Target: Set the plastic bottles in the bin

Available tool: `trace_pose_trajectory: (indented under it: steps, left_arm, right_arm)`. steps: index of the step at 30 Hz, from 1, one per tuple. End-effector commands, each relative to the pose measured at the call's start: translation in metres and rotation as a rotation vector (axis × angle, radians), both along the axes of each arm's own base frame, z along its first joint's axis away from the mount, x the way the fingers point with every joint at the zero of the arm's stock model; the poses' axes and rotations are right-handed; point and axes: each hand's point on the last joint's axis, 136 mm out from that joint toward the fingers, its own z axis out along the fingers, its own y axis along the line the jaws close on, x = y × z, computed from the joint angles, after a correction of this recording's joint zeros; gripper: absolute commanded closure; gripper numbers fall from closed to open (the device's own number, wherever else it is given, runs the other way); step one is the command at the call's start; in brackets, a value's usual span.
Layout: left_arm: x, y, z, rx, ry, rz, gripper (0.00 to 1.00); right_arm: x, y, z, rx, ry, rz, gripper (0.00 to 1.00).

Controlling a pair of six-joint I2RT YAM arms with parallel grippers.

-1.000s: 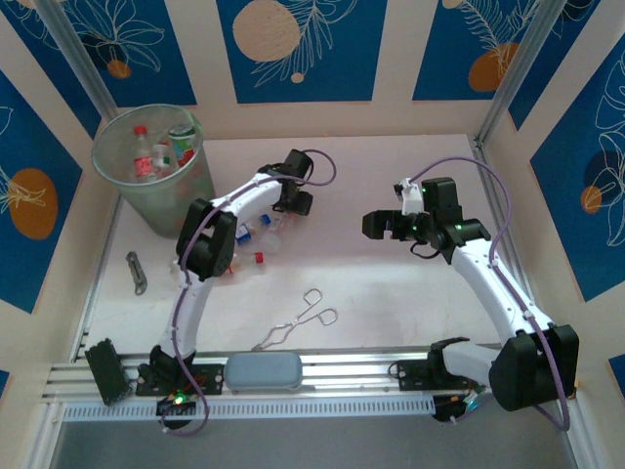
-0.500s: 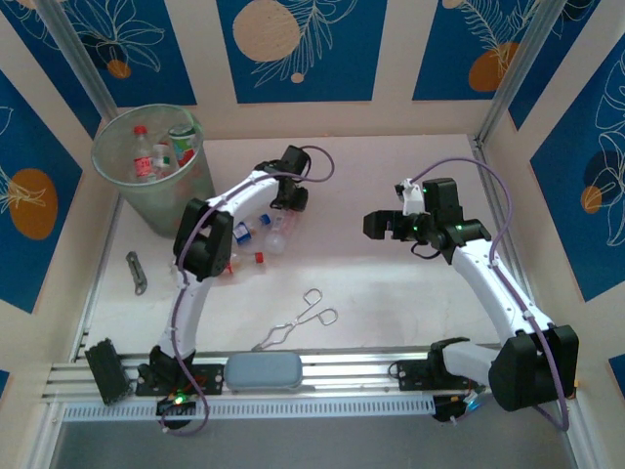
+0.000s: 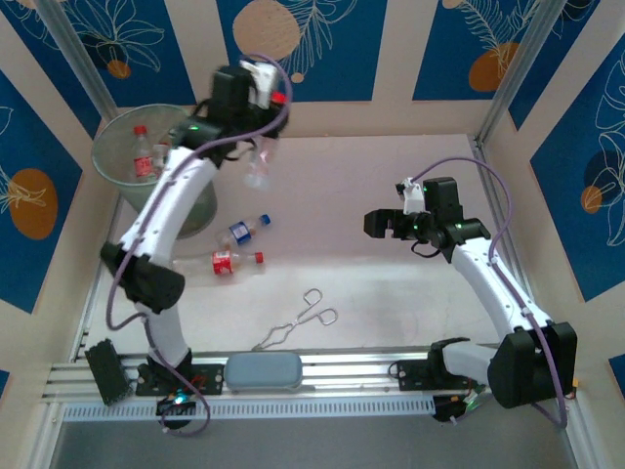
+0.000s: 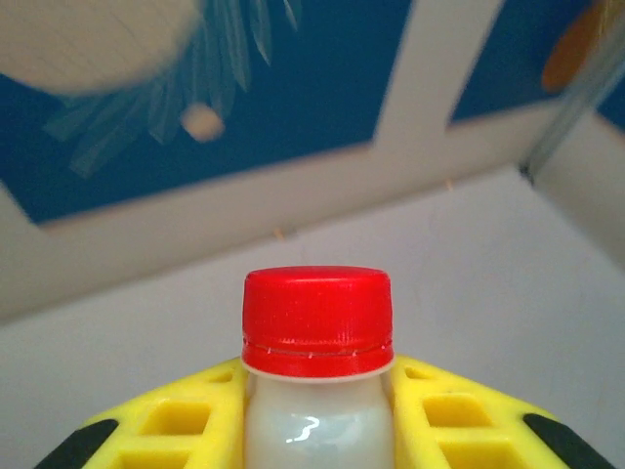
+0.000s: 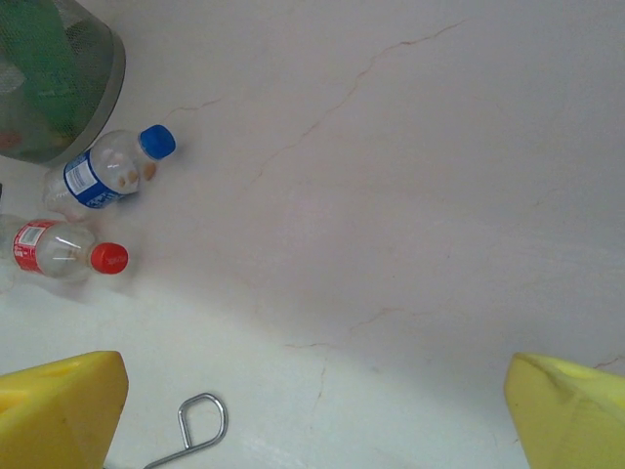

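My left gripper (image 3: 273, 98) is raised high at the back, just right of the bin (image 3: 105, 164). Its yellow fingers (image 4: 186, 430) are shut on the neck of a clear red-capped bottle (image 4: 317, 322), whose cap (image 3: 280, 98) pokes out beyond them. The bin holds red-labelled bottles (image 3: 143, 156) and a green one (image 3: 183, 147). Two bottles lie on the table: a blue-labelled one (image 3: 244, 230) (image 5: 103, 174) and a red-labelled one (image 3: 232, 261) (image 5: 59, 252). My right gripper (image 3: 376, 225) (image 5: 312, 420) hovers open over the middle of the table, holding nothing.
Metal tongs (image 3: 298, 320) (image 5: 200, 430) lie near the front centre. A grey-blue pad (image 3: 264, 371) rests on the front rail. A small metal tool (image 3: 137, 272) lies by the left wall. The bin's wall (image 5: 59, 78) shows at the right wrist view's top left.
My left gripper shut on a bottle down on the table, then lifted it and swung up and back towards the bin. The right arm has not moved.
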Motion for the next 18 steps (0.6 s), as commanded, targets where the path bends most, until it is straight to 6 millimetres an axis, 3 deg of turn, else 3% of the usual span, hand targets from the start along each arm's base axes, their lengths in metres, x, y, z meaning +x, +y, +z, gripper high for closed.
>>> trace_pose_trajectory:
  steps: [1,4,6,10,13,18]
  left_arm:
    - [-0.002,0.080,0.045,0.008,-0.088,0.162,0.76]
    - [0.000,0.142,0.073,0.017,-0.193,0.318,0.76]
    - [0.001,0.171,0.083,0.078,-0.271,0.402,0.76]
    - [0.005,0.221,0.077,0.140,-0.299,0.567,0.76]
    - [0.011,0.246,0.066,0.123,-0.325,0.652,0.76]
    - [0.034,0.268,0.043,0.079,-0.290,0.692,0.74]
  right_arm:
    - [0.003,0.001,-0.001,0.009,-0.002,0.005,0.01]
    - [0.003,0.001,-0.004,0.012,0.003,0.007,0.01]
    - [0.004,0.002,-0.004,0.012,0.002,0.009,0.01]
    - [0.004,0.001,-0.002,0.015,-0.001,0.007,0.01]
    - [0.003,0.001,-0.002,0.018,-0.001,0.009,0.01]
    - [0.002,0.001,-0.001,0.017,0.004,0.010,0.01]
